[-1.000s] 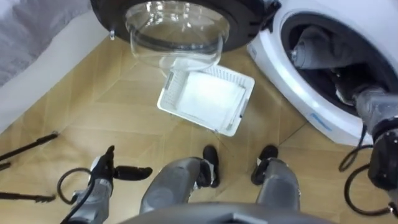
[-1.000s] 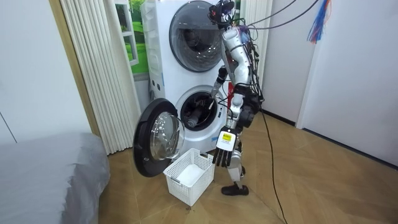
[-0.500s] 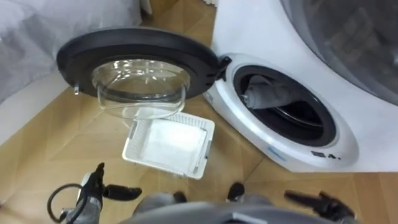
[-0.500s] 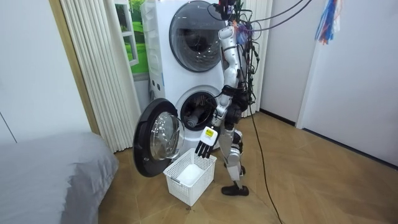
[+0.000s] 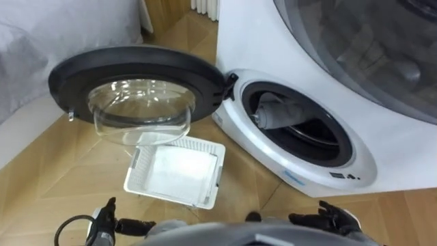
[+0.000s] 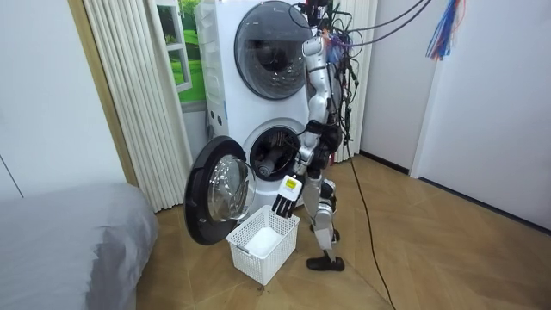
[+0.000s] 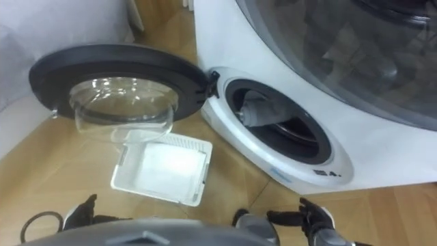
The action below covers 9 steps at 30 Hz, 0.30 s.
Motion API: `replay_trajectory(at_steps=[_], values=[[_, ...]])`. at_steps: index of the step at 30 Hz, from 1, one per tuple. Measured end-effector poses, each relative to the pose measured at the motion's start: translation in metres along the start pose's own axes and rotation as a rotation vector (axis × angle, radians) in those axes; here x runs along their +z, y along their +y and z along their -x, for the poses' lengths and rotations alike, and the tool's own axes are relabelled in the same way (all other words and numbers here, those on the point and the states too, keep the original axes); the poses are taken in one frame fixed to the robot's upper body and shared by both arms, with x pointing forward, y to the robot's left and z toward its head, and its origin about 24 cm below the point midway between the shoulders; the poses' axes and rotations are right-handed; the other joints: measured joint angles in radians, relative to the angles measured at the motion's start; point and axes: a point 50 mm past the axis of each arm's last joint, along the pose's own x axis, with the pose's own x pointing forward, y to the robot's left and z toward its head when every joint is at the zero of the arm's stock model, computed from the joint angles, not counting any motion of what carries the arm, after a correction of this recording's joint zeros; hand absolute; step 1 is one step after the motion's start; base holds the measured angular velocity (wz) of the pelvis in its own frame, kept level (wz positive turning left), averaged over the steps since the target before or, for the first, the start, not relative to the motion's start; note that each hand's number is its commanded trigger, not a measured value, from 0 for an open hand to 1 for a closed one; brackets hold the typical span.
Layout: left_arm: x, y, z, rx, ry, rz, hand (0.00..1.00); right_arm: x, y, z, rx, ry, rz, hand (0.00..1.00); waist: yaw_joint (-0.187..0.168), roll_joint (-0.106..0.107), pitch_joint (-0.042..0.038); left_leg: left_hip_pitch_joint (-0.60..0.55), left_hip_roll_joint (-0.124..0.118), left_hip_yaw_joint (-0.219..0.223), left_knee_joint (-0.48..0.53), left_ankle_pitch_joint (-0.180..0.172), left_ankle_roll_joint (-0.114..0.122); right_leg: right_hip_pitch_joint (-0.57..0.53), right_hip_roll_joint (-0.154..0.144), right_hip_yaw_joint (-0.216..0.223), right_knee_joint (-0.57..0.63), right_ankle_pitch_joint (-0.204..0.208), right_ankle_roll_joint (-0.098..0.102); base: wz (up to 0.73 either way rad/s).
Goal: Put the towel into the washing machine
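Inside washing machine (image 5: 382, 160), grey towel (image 5: 278, 113), door (image 5: 136, 65) open

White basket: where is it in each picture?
Left eye view: the basket is in the lower middle, on the floor just below the open door.
Right eye view: the basket is lower left of middle, below that door.
Room view: the basket is low in the middle, by the robot's feet.
Shared landmark: the round open door beside it.

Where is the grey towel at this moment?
In the left eye view, the grey towel lies bunched inside the round opening of the lower washing machine. It is to the right of the open door and beyond the white basket on the floor.
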Motion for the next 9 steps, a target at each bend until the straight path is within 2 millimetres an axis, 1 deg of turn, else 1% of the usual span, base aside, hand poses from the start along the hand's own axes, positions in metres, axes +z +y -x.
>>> replay_trajectory(at_steps=[3,9], values=[[0.0039,-0.0008,-0.0021,0.0,0.005,-0.015,0.0,-0.0017,0.0005,0.0002,0.012,0.007,-0.007,0.0,-0.004,0.004,0.0002,0.011,-0.001,0.0,-0.006,0.0,-0.001,0.007,0.003,0.002,-0.001,0.0,0.0,0.0],[-0.0013,-0.0014,-0.0021,-0.01,0.046,-0.007,0.0,-0.0022,0.0007,0.0001,0.015,0.011,-0.019,0.0,-0.021,0.015,0.0023,0.026,0.006,0.01,-0.007,-0.004,-0.008,0.021,0.013,0.009,-0.011,0.0,0.0,-0.04]])
